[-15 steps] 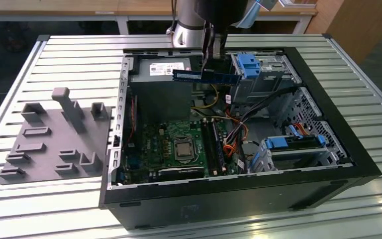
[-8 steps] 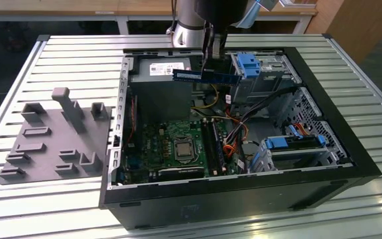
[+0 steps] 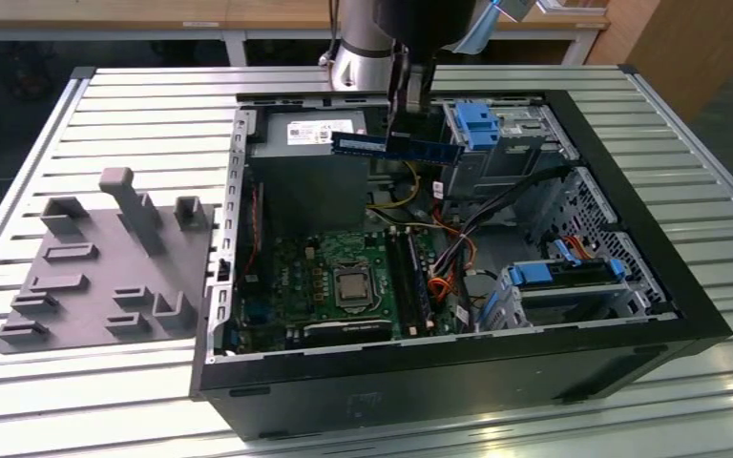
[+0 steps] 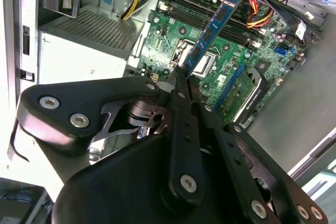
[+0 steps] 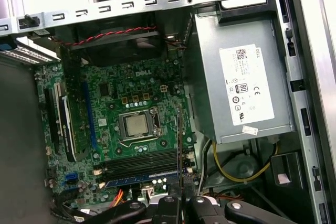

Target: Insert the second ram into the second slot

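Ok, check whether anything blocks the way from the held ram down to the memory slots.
Nothing visible does. The gripper holds the second ram in the air above the open case, and the memory slots below lie uncovered. The cables run beside the slots' end, not across them.
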`<state>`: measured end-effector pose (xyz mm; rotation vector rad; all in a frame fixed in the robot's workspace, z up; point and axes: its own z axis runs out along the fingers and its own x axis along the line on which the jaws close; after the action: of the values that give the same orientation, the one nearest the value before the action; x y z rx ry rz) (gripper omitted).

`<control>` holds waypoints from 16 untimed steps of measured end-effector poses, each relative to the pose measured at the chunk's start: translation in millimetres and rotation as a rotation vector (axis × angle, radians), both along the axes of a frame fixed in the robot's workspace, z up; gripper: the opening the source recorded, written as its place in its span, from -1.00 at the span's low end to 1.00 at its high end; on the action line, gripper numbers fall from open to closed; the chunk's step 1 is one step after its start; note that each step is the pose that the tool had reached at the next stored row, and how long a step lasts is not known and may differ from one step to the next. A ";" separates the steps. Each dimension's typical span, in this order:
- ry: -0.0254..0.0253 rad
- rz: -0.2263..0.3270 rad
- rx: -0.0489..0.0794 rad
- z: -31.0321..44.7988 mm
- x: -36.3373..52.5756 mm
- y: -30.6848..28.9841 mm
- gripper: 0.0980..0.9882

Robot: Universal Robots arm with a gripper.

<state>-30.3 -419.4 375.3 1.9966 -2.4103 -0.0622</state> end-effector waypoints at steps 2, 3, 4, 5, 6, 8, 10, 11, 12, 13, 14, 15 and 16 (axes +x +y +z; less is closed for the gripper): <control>0.0000 -0.004 0.000 0.0 0.0 0.0 -0.92; 0.0001 -0.007 0.000 0.0 0.0 0.0 -0.92; 0.0000 -0.009 0.000 0.0 0.0 0.0 -0.92; 0.0000 -0.011 0.000 0.0 0.0 0.0 -0.92; 0.0000 -0.014 0.000 0.0 0.0 0.0 -0.92; 0.0000 -0.019 0.000 0.0 0.0 0.0 -0.92; 0.0000 -0.026 0.000 -0.1 0.0 -0.1 -0.92; 0.0000 -0.030 0.000 0.0 0.0 -0.2 -0.92; 0.0000 -0.034 0.000 -0.1 -0.1 -0.3 -0.92; 0.0000 -0.040 0.000 -0.1 -0.1 -0.6 -0.92; 0.0001 -0.046 0.000 -0.1 -0.1 -0.8 -0.92; 0.0000 -0.053 0.000 -0.2 0.0 -1.0 -0.92; 0.0000 -0.062 0.000 -0.2 0.0 -1.1 -0.92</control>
<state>-30.4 -420.5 375.1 1.9221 -2.4715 -0.0625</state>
